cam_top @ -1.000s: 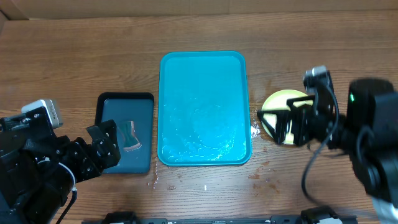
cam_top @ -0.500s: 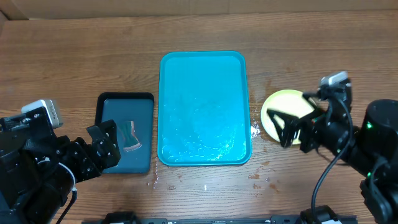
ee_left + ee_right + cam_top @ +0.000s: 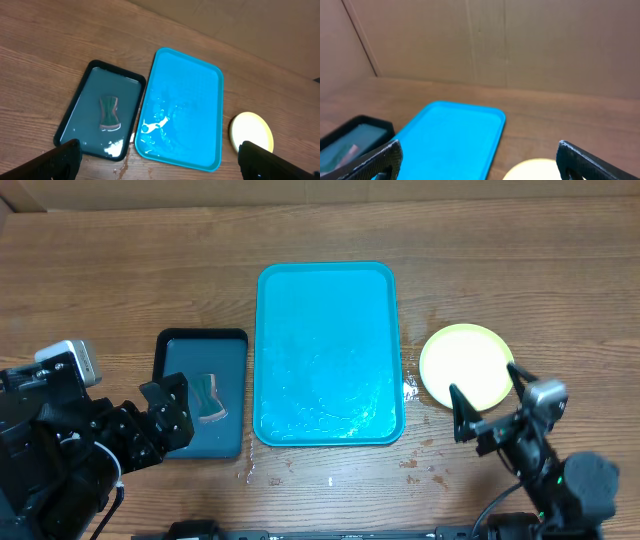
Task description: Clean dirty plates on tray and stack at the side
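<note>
The turquoise tray (image 3: 327, 352) lies mid-table, wet, with no plates on it; it also shows in the left wrist view (image 3: 184, 113) and the right wrist view (image 3: 451, 136). A stack of plates (image 3: 466, 366) with a yellow-green rim on top sits on the table right of the tray, also in the left wrist view (image 3: 251, 132) and at the bottom edge of the right wrist view (image 3: 532, 171). My right gripper (image 3: 487, 402) is open and empty, raised just in front of the stack. My left gripper (image 3: 170, 412) is open and empty at the front left.
A black tray (image 3: 203, 392) holding water and a teal sponge (image 3: 208, 398) lies left of the turquoise tray. Water spots (image 3: 412, 388) lie on the wood around the tray. A cardboard wall (image 3: 495, 40) stands at the back.
My right arm has pulled back from over the plate stack toward the front edge, leaving the stack mostly uncovered. The left arm has not moved.
</note>
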### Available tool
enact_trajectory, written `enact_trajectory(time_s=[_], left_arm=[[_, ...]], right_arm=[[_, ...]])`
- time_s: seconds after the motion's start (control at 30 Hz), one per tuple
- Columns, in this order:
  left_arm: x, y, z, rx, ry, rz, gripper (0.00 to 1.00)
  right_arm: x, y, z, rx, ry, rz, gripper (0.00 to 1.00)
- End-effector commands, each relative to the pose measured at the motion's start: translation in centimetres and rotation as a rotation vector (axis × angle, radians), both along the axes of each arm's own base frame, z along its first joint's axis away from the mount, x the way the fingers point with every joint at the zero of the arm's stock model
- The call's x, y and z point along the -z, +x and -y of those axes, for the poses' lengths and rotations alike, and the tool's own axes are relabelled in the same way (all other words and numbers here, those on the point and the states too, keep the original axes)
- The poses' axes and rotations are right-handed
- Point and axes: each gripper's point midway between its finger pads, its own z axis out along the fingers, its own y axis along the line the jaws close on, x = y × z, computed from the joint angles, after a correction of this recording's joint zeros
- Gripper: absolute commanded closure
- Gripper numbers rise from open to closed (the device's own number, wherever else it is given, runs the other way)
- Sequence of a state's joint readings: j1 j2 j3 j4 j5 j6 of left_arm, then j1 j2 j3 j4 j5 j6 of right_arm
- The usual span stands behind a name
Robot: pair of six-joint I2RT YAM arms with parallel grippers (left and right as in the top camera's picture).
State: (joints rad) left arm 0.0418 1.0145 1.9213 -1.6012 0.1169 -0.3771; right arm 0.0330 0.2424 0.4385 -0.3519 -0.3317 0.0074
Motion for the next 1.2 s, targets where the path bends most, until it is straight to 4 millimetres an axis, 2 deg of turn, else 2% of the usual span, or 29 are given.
enact_trajectory(time_s=[0.0,0.07,0.23,0.37,0.6,0.73,1.17], left_arm=[[-0.1,0.0,0.0,0.008,0.005,0.006,0.0],[-0.1,0.0,0.0,0.008,0.005,0.006,0.0],[-0.1,0.0,0.0,0.008,0.005,0.006,0.0],[-0.1,0.0,0.0,0.008,0.005,0.006,0.0],[-0.1,0.0,0.0,0.008,0.005,0.006,0.0],[-0.1,0.0,0.0,0.008,0.005,0.006,0.0],[-0.1,0.0,0.0,0.008,0.005,0.006,0.0]], right_arm=[[1.9,-1.0,0.4,0.013,0.002,0.06,0.01],[2.9,-1.2,0.6,0.023,0.002,0.08,0.0],[5.6,0.0,1.1,0.054,0.046,0.048,0.0],[7.0,1.1,1.3,0.066,0.05,0.103,0.0],[7.1,1.4,1.8,0.093,0.046,0.139,0.0],[8.4,1.5,1.8,0.094,0.044,0.087,0.0],[8.4,1.5,1.8,0.094,0.044,0.087,0.0]])
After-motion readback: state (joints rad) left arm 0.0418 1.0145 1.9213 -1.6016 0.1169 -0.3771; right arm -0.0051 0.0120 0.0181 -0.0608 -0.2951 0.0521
